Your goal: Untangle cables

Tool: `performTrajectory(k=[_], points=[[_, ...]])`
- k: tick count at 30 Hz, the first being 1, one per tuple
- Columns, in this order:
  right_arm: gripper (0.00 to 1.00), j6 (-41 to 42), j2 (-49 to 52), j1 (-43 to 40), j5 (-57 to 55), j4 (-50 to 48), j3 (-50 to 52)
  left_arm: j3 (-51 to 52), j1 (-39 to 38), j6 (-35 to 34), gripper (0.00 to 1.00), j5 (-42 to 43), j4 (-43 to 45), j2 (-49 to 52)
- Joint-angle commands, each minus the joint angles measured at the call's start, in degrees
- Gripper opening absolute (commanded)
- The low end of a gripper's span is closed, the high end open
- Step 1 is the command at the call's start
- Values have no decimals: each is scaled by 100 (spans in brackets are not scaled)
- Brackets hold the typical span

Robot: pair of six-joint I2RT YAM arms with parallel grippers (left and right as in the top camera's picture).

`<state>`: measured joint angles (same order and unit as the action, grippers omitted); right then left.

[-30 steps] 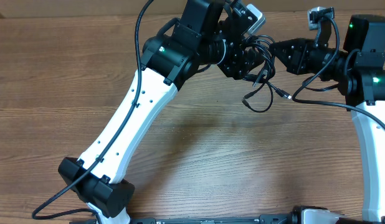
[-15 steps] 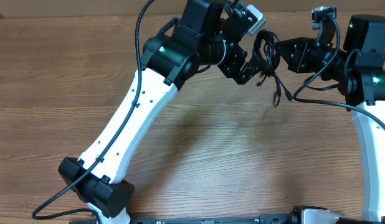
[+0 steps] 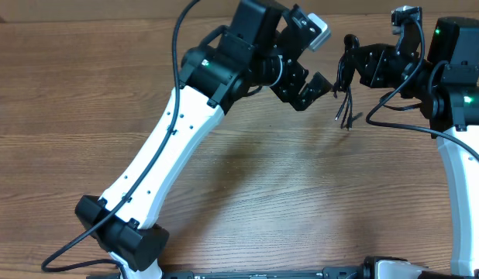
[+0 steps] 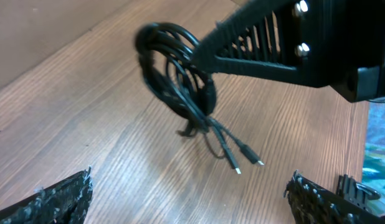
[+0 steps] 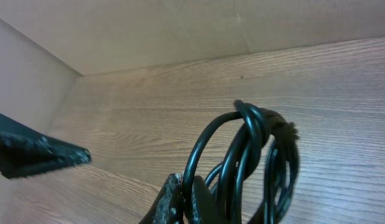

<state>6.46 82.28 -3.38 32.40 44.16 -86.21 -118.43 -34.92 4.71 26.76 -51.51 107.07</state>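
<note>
The table [image 3: 263,194] is matt, grained wood. The cables [image 5: 250,140] look smooth, glossy black. The left arm [image 3: 158,155] has a shiny white plastic shell.

Table [image 3: 301,194]: brown wood, grain runs across overhead view; fills most of it.
Back wall [image 5: 180,31]: plain beige panel, meets table at far edge.
Side wall [image 5: 24,81]: same beige, joins back wall at corner.
Light: soft, even; faint shadow [image 3: 247,167] on table nr centre.

Thin black cables [image 3: 346,77], bundled in a coil, plug ends [image 4: 247,163] dangling
</note>
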Motion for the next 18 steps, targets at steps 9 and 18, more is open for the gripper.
performTrajectory(k=[9, 18], points=[[4, 116, -96, -2, 232, -192, -155, 74, -101, -109, 100, -37, -13, 713], [4, 114, -96, -2, 214, -170, -155, 74, -101, -107, 100, -295, -11, 726]])
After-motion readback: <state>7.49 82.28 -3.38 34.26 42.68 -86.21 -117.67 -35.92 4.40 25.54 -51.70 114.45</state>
